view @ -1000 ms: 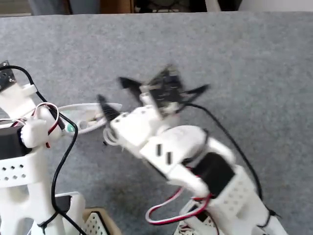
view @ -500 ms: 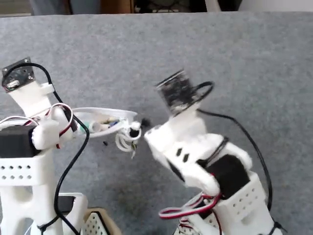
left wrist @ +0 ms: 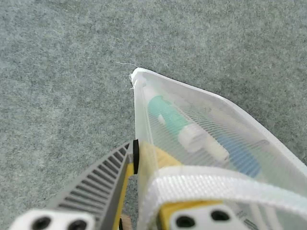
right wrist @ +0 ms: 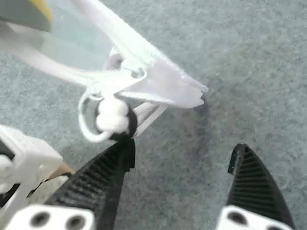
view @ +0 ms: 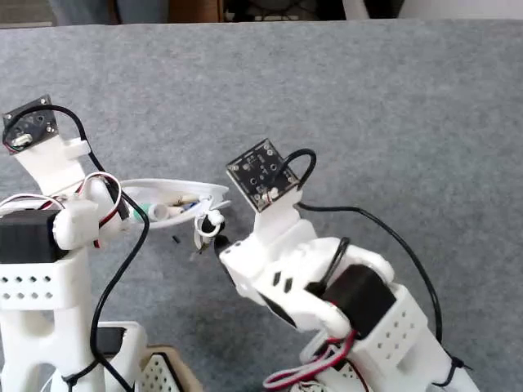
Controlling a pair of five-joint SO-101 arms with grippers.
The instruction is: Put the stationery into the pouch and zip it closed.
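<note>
One pouch (view: 184, 190) amid wide grey mat (view: 392, 106)

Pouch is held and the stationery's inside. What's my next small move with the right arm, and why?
Probably nudge the right gripper toward the zipper pull until it sits between the open fingers, then close. The pull lies beside one of them, not between them, and the left gripper clamps the pouch at its end, so it should resist a pull.

Translucent white mesh pouch (left wrist: 240, 132) left of centre, teal and white pens (left wrist: 169, 116) inside, beaded pull cord (right wrist: 112, 120) at one end.
</note>
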